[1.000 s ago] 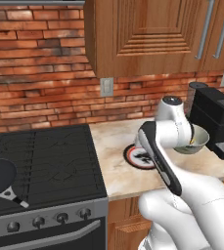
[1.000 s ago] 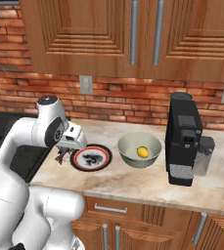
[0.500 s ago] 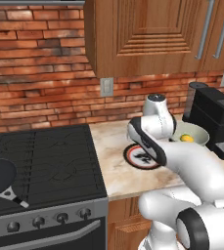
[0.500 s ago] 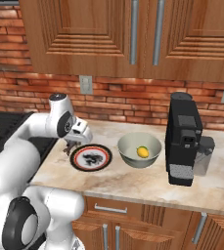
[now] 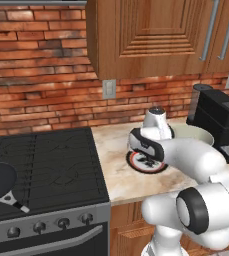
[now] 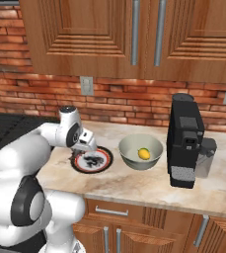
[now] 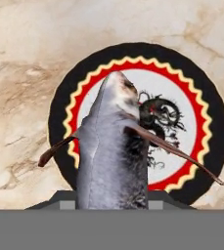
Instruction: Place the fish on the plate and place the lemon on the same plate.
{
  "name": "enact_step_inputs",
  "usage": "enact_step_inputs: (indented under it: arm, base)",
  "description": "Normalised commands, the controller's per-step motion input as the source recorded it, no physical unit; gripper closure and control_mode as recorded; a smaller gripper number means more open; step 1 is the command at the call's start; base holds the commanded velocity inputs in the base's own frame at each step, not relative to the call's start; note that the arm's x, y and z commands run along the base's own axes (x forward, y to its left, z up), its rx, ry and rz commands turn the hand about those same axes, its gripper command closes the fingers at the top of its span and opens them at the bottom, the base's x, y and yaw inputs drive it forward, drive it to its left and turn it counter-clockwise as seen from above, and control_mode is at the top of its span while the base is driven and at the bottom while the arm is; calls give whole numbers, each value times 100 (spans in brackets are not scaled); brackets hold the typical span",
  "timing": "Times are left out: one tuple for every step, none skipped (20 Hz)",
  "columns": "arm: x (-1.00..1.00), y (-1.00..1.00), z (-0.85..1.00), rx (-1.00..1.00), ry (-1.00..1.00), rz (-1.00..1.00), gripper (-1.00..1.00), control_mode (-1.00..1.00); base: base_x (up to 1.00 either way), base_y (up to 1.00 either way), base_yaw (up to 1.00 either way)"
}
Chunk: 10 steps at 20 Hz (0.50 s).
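Above the plate, my fingers clenching the fish, lemon sitting in the bowl nearby

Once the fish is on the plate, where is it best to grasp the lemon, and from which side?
Probably from straight above, jaws across the narrow middle of the lemon. It lies in the bottom of the bowl, whose raised wall blocks any sideways approach.

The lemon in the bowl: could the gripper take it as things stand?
Probably not yet. The gripper is shut on the fish above the plate. The lemon lies uncovered in the open bowl, so access looks free once the fish is released.
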Motion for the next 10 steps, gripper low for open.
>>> enact_step_inputs:
  arm:
    - [33,0,-64,0,0,0,100,-100]
    - [26,0,-58,0,0,0,100,-100]
    - [14,0,-46,0,0,0,100,-100]
    - [3,0,-30,0,0,0,100,-100]
    - [0,0,-31,0,0,0,100,-100]
    - [0,0,-27,0,0,0,100,-100]
    - [0,0,-33,0,0,0,100,-100]
    - [0,0,-34,0,0,0,100,-100]
    - [0,0,-26,0,0,0,100,-100]
    - [2,0,-16,0,-1,0,100,-100]
  base:
    - [0,0,0]
    - [0,0,0]
    - [0,0,0]
    - [0,0,0]
    - [0,0,0]
    - [0,0,0]
    - [0,0,0]
    - [0,0,0]
    - [0,0,0]
    - [0,0,0]
